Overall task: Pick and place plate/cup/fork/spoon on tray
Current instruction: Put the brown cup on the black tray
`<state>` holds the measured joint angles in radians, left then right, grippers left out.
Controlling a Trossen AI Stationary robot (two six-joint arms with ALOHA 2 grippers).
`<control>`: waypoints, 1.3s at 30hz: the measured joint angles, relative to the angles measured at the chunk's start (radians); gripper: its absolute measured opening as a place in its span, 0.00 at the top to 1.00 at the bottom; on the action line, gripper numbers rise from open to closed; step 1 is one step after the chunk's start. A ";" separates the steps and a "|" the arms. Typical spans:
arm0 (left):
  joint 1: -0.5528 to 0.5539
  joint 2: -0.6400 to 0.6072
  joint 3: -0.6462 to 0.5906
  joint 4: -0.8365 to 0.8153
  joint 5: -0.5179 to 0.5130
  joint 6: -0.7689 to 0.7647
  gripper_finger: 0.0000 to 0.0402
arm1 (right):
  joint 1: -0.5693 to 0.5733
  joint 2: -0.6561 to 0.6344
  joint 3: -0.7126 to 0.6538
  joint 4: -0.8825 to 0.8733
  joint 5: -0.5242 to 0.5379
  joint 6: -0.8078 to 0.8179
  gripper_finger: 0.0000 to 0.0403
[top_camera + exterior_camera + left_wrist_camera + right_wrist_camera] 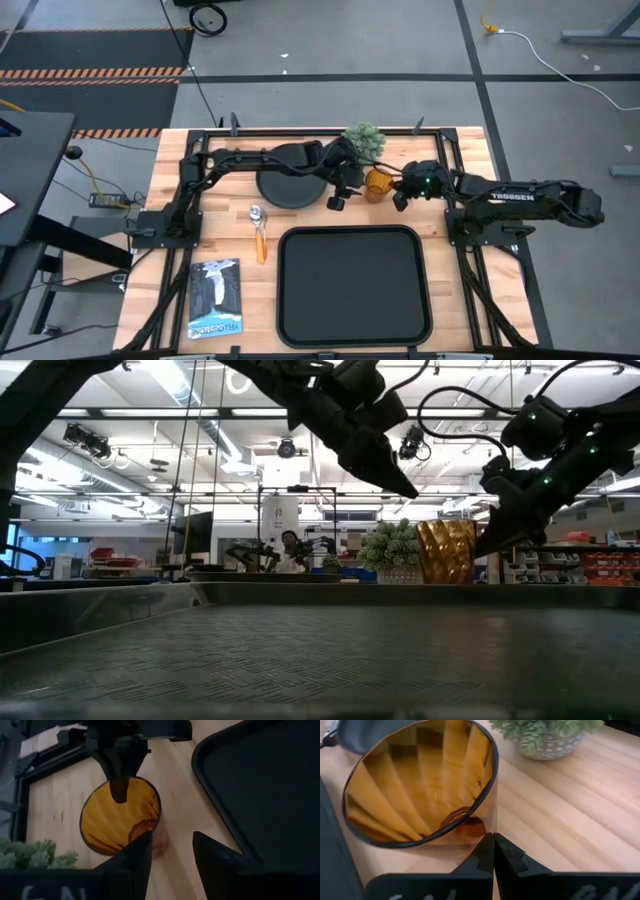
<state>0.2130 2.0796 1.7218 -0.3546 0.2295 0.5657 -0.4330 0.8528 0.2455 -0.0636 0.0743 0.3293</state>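
Right jaws (pixel 493 851) pressed together, tips at cup (pixel 420 785) rim | left jaws (pixel 172 851) parted, beside cup

A large lab or industrial workshop is showing here: a concrete floor (pixel 400 40) is carrying hazard-striped tape (pixel 90 72), cables are trailing, and fluorescent ceiling lights (pixel 170 380) are glowing over what are probably shelves (pixel 590 565) and another robot arm station (pixel 250 555).

cup (pixel 378 184) between plate (pixel 290 186) and right gripper (pixel 400 197)
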 joint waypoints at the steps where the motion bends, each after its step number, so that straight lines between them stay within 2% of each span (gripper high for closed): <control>1: -0.003 0.000 0.000 -0.001 0.000 0.015 0.62 | 0.007 0.000 0.000 0.001 0.000 0.000 0.98; 8: -0.017 0.004 0.008 -0.008 -0.009 0.075 0.66 | 0.035 0.000 0.000 0.003 0.005 0.008 0.98; 13: -0.021 0.067 0.140 -0.093 -0.022 0.095 0.70 | 0.038 -0.001 0.000 0.003 0.011 0.016 0.98; 17: -0.027 0.143 0.275 -0.237 -0.028 0.126 0.71 | 0.037 -0.007 0.000 -0.002 0.018 0.037 0.98; 20: -0.032 0.176 0.321 -0.281 -0.070 0.161 0.71 | 0.037 -0.010 0.001 -0.004 0.028 0.042 0.98; 24: -0.032 0.184 0.327 -0.284 -0.102 0.202 0.72 | 0.038 -0.010 0.001 0.001 0.038 0.042 0.98; 39: -0.024 0.186 0.313 -0.281 -0.103 0.277 0.72 | 0.038 -0.009 0.001 0.018 0.038 0.045 0.98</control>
<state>0.1891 2.2658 2.0352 -0.6359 0.1265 0.8429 -0.3954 0.8440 0.2462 -0.0453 0.1123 0.3747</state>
